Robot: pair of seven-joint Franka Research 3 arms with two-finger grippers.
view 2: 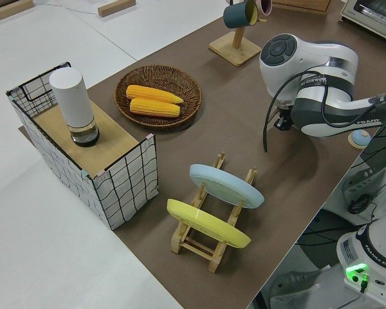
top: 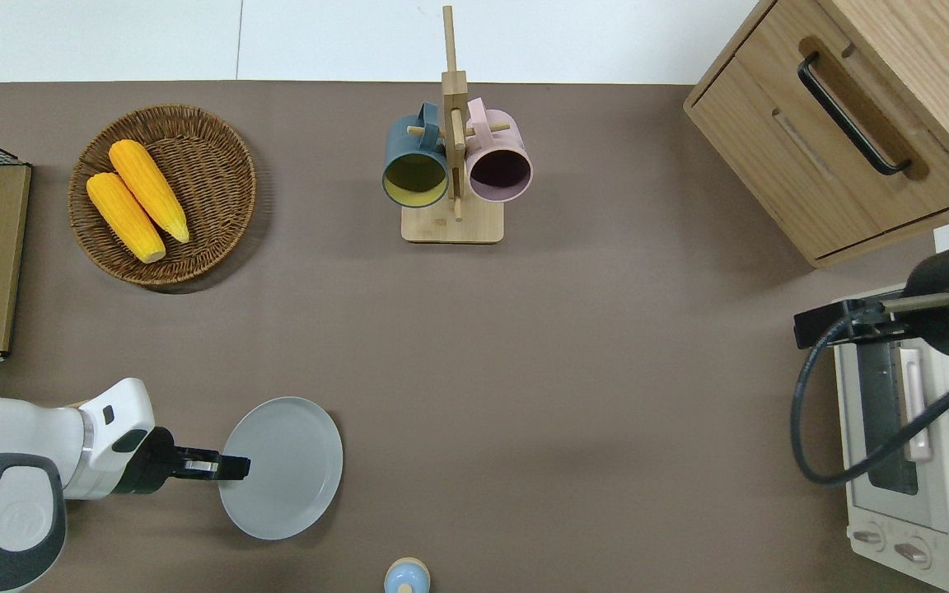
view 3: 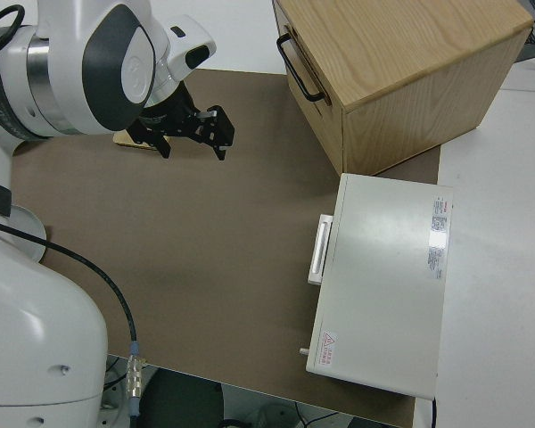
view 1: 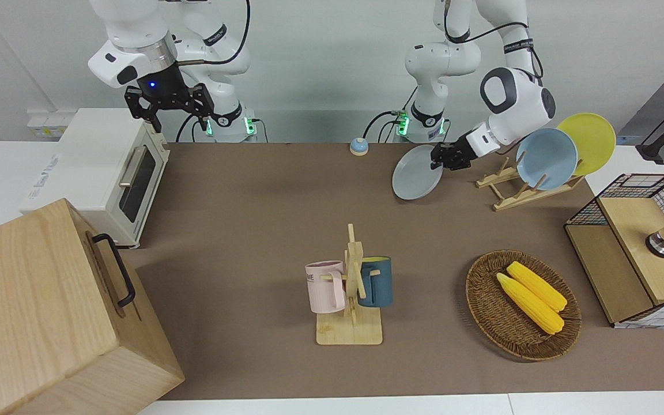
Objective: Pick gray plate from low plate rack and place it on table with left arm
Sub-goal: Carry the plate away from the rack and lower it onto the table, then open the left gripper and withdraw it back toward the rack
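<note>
My left gripper is shut on the rim of the gray plate. It holds the plate tilted and low over the brown table, beside the low plate rack on the side toward the table's middle. In the overhead view the gripper grips the plate at the edge toward the left arm's end. The rack also shows in the left side view; the plate is hidden there by the arm. My right arm is parked, its gripper open.
A light blue plate and a yellow plate stand in the rack. A small blue bell sits near the robots. A mug stand, a corn basket, a wire-walled shelf, a toaster oven and a wooden drawer box stand around.
</note>
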